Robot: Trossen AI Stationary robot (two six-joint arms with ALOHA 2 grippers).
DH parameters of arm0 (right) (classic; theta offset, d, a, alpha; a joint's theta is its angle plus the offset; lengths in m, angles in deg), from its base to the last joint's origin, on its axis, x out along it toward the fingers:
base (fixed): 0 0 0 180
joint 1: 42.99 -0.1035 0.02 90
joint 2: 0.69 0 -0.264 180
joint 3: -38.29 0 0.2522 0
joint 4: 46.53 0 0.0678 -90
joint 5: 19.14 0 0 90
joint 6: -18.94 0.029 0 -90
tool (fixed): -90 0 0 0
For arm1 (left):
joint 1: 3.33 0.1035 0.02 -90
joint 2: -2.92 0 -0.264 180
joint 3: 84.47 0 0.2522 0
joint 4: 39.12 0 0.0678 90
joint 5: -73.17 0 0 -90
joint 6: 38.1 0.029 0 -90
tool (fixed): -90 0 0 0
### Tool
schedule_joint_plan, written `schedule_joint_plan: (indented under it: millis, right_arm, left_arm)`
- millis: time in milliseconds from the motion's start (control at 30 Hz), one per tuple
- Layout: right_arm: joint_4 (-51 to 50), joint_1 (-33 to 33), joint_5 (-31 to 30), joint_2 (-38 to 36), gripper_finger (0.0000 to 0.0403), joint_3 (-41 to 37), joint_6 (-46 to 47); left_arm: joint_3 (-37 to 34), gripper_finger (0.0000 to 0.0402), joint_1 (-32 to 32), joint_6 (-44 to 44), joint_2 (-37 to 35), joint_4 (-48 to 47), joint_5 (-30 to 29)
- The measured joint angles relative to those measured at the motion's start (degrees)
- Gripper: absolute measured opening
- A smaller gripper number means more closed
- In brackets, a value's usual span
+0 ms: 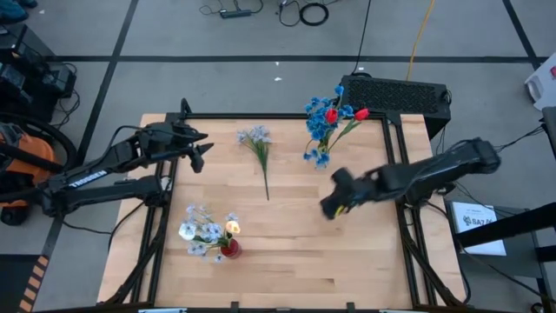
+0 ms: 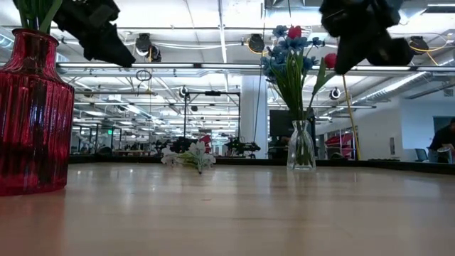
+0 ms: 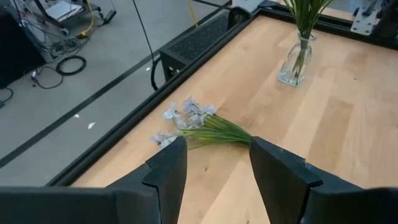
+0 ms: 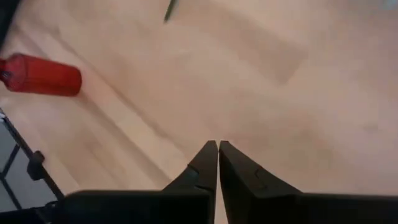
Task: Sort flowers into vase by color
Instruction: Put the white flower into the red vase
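Observation:
A pale blue-white flower cluster (image 1: 256, 139) lies flat on the table near the far edge, its stem pointing toward the near edge; the left wrist view shows the same cluster (image 3: 189, 121). A clear glass vase (image 2: 301, 146) at the far right holds bright blue clusters and red buds (image 1: 328, 122). A red vase (image 1: 229, 249) near the near-left holds pale blue-white clusters and a white-yellow bloom (image 1: 204, 228). My left gripper (image 3: 217, 165) is open, held above the table's far-left corner, left of the lying cluster. My right gripper (image 4: 217, 152) is shut and empty, above the table's right half.
A black box (image 1: 395, 94) sits beyond the far edge behind the clear vase. A black frame rail (image 1: 278, 116) borders the table. Bare wood (image 1: 295, 235) stretches between the two vases.

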Motion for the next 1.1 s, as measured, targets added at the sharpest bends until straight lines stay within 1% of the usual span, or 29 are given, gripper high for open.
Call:
schedule_joint_plan:
  millis: [33,133,167,233,300,400,467,567,667,800,867,933,1100]
  right_arm:
    - [2.64,-0.95,0.12,2.76,0.0007,0.00,1.34]
    - [14.90,-2.50,2.49,11.43,0.0002,0.51,3.35]
    - [18.05,-2.78,2.66,14.68,0.0002,1.94,3.36]
    - [19.55,-3.11,2.76,21.63,0.0001,7.28,1.41]
    - [14.77,-3.07,2.68,28.48,0.0001,15.18,-1.55]
    - [1.61,-1.68,2.57,38.16,0.0001,27.91,-3.85]
    - [-7.12,0.00,2.48,44.03,0.0000,35.57,-3.73]
    - [-13.67,3.03,2.51,50.53,0.0000,44.45,-3.91]
    - [-13.73,6.31,2.08,54.30,0.0000,50.14,-6.54]
    - [-13.52,10.63,-2.04,56.31,0.0000,54.74,-7.18]
    - [-12.25,12.97,-3.93,56.34,0.0001,55.53,-8.31]
    - [-9.74,15.21,-3.90,56.34,0.0007,55.58,-10.55]
    - [-3.38,18.74,-3.44,56.64,0.0048,55.60,-16.35]
  left_arm:
    - [0.00,0.0180,0.24,0.02,-0.62,-0.47,0.00]
    - [0.00,0.0180,0.50,0.03,-2.23,-1.10,0.06]
    - [0.00,0.0180,0.50,0.02,-2.70,-1.38,0.08]
    - [0.00,0.0180,0.46,-0.02,-3.50,-1.49,0.20]
    - [0.00,0.0180,0.46,-0.02,-3.96,-2.05,0.31]
    - [0.00,0.0180,0.46,0.00,-4.29,-3.17,0.35]
    - [0.00,0.0180,0.46,0.00,-4.30,-3.78,0.42]
    - [0.00,0.0180,0.46,0.00,-4.28,-5.32,0.53]
    - [0.00,0.0180,0.46,0.00,-4.28,-7.34,1.27]
    - [0.00,0.0180,0.46,-0.02,-4.28,-10.63,2.42]
    - [0.00,0.0180,0.46,-0.04,-4.28,-11.31,3.09]
    - [0.00,0.0180,0.46,-0.02,-4.28,-11.10,3.38]
    - [0.00,0.0180,0.46,-0.07,-4.28,-11.12,3.39]
